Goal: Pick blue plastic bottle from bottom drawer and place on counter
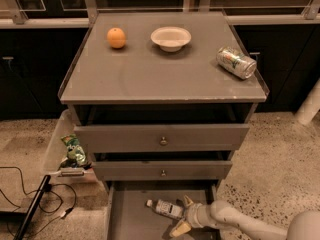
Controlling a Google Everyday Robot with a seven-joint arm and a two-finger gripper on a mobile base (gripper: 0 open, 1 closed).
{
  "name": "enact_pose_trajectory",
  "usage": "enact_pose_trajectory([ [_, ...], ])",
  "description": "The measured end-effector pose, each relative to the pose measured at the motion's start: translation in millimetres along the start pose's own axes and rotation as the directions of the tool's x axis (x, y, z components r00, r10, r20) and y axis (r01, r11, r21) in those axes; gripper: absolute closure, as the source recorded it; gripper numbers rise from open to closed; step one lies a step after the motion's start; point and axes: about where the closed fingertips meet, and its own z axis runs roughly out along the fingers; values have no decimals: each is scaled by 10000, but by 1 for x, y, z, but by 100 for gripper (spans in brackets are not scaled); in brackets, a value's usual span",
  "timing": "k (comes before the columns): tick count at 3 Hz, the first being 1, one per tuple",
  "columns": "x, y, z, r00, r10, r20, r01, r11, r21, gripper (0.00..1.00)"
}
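Note:
The blue plastic bottle lies on its side in the open bottom drawer, white cap pointing left. My gripper reaches in from the right and is open, one finger beyond the bottle's right end and one finger nearer the camera. The fingers straddle the bottle's base end. The counter is the grey top of the cabinet, above the two closed knobbed drawers.
On the counter stand an orange, a white bowl and a dented silver-green can near the right edge. A clear bin with a green bag hangs at the cabinet's left. Cables lie on the floor.

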Motion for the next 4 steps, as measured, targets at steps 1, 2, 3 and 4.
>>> enact_pose_trajectory([
  [1, 2, -13, 13, 9981, -579, 193, 575, 9982, 172, 0],
  [2, 6, -21, 25, 9957, -904, 180, 901, 9958, 165, 0],
  [3, 15, -26, 35, 9954, -934, 203, 938, 9955, -169, 0],
  [4, 22, -27, 41, 9957, -897, 226, 907, 9948, -469, 0],
])
